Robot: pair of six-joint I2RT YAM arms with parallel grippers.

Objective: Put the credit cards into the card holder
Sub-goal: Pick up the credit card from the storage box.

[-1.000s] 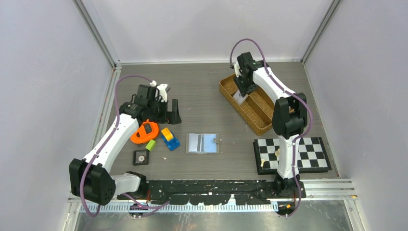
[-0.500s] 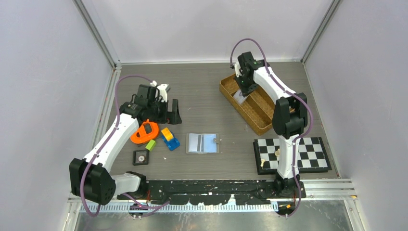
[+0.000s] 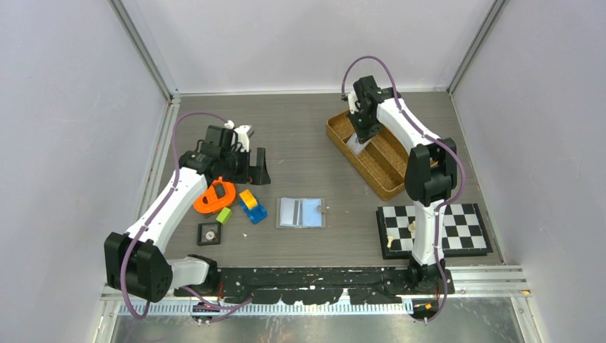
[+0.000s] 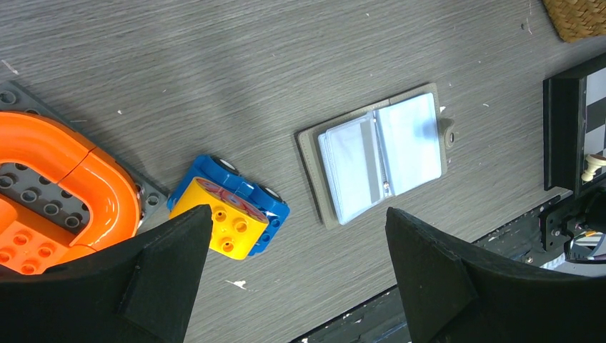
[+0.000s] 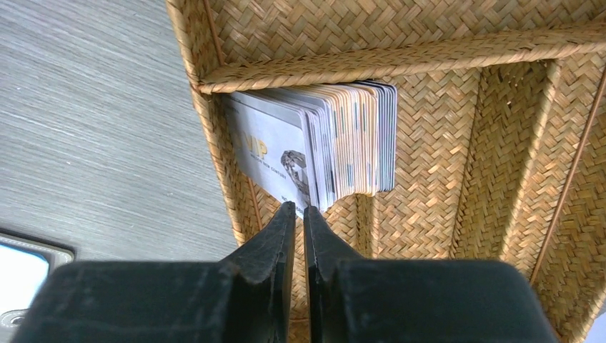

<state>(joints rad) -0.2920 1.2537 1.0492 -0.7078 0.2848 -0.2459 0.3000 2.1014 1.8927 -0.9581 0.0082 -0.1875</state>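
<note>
Reading "VIP": front of credit cards, nr right end effector.

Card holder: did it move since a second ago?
No. The card holder lies open in the same spot, just as far from the chessboard and the blue and yellow toy car.

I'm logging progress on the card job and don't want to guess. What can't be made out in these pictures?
How many credit cards: right wrist view, they overlap in a stack; too small from the top.
Whether the right pincer pinches one: its own fingers cover the contact.
Whether the card holder already holds cards: left wrist view, pale sleeves show no clear edges.
</note>
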